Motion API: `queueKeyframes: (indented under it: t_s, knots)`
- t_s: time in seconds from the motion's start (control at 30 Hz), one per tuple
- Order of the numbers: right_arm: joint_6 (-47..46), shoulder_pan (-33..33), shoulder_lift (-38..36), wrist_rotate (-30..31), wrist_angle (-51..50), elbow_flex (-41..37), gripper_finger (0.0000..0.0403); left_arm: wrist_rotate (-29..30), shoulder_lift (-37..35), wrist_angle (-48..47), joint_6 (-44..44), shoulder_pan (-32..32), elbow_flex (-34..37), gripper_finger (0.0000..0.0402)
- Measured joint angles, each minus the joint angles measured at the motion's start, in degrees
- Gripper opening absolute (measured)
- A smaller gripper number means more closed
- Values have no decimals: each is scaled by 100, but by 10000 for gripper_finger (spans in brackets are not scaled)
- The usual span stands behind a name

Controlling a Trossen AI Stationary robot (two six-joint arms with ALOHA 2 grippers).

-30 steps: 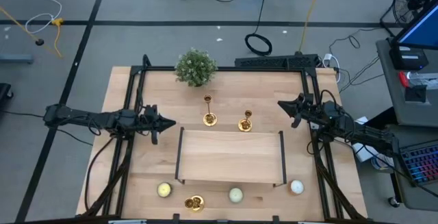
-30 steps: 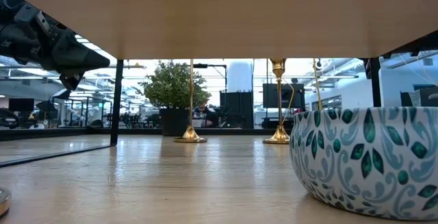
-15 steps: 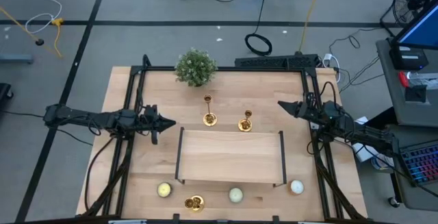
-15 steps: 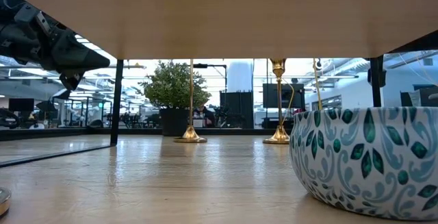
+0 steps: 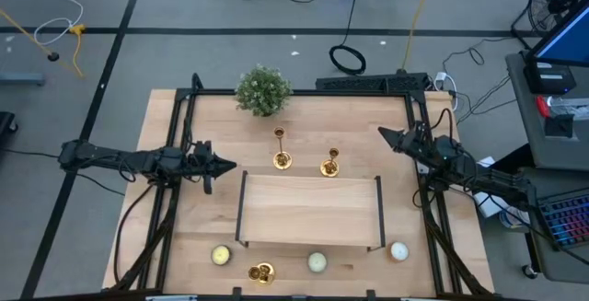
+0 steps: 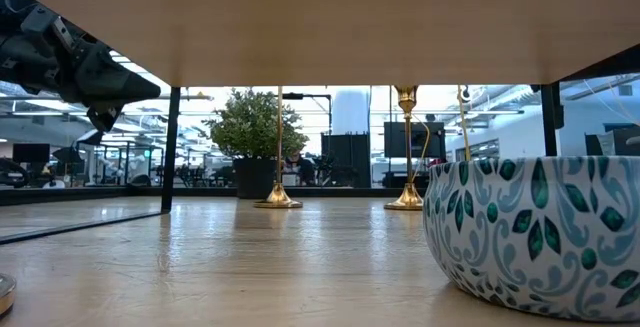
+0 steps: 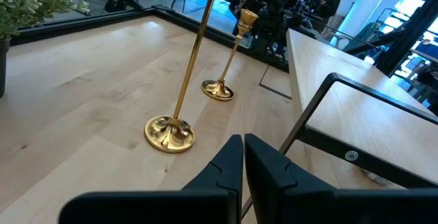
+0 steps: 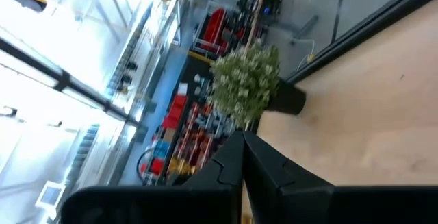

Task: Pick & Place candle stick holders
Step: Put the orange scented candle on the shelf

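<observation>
Both closed pincers, left (image 5: 228, 165) and right (image 5: 385, 134), flank two candlesticks (image 5: 282, 159).

Three small shiny gold metal candlesticks: two upright near the middle of the high view, the taller (image 5: 281, 148) left of the shorter (image 5: 330, 164), and a third (image 5: 261, 272) at the bottom edge, left of centre.

Three round pale candles along the bottom of the high view: one at lower left (image 5: 220, 256), one at bottom centre (image 5: 317, 262), one at lower right (image 5: 398, 251).

One bushy green potted plant (image 5: 262, 90) at upper centre.

One low light-wood shelf on thin black metal legs (image 5: 310, 209) at centre.

One white ceramic bowl with teal leaf pattern (image 6: 533, 235) at the right of the low view.
</observation>
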State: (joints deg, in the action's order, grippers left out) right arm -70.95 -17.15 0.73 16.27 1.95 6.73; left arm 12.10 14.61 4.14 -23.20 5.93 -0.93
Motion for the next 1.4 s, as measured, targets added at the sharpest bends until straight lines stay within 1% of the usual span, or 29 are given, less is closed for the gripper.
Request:
queueKeyframes:
  t_s: [0.13,0.2,0.27,0.33,0.4,0.5,0.63,0.77,0.83,0.9,0.97,1.1,1.23,1.3,1.37,1.4]
  knots:
    - [-81,1,-1,195,40,0,4,2,0,2,6,-2,2,19]
    - [-303,0,-2,361,48,1,4,105,0,5,391,0,1,19]
    - [-592,0,0,508,71,-1,4,371,2,125,667,0,2,19]
    - [-761,-2,0,707,268,-1,4,657,0,394,601,0,0,19]
    - [-690,-2,-2,804,585,-1,4,1113,2,723,527,0,0,19]
    - [-367,-2,0,811,1332,-1,4,1843,-1,1745,-18,0,2,19]
    - [260,-2,69,796,2688,-1,4,2766,-2,3372,-511,0,0,19]
    - [754,-2,297,751,4128,-1,4,3209,-2,4691,-612,-2,0,19]
    - [972,-2,434,624,4720,0,4,3460,-2,5226,-558,-1,0,19]
    - [1092,0,567,478,5079,23,4,3788,-2,5677,-428,-1,0,19]
    - [1177,0,700,265,5146,88,6,4039,-2,5951,-411,-3,0,19]
    - [1220,2,1007,-125,5136,263,29,4162,0,5993,-398,-1,0,19]
    - [1586,2,1360,-461,5137,557,80,4085,2,5885,-265,0,0,19]
    - [1790,2,1554,-629,5139,743,112,3942,2,5897,-501,0,0,19]
    - [1985,2,1769,-784,5130,947,145,3599,2,5898,-865,-3,0,19]
    - [2059,2,1883,-905,5134,1049,161,3330,2,5896,-1149,0,-9,19]
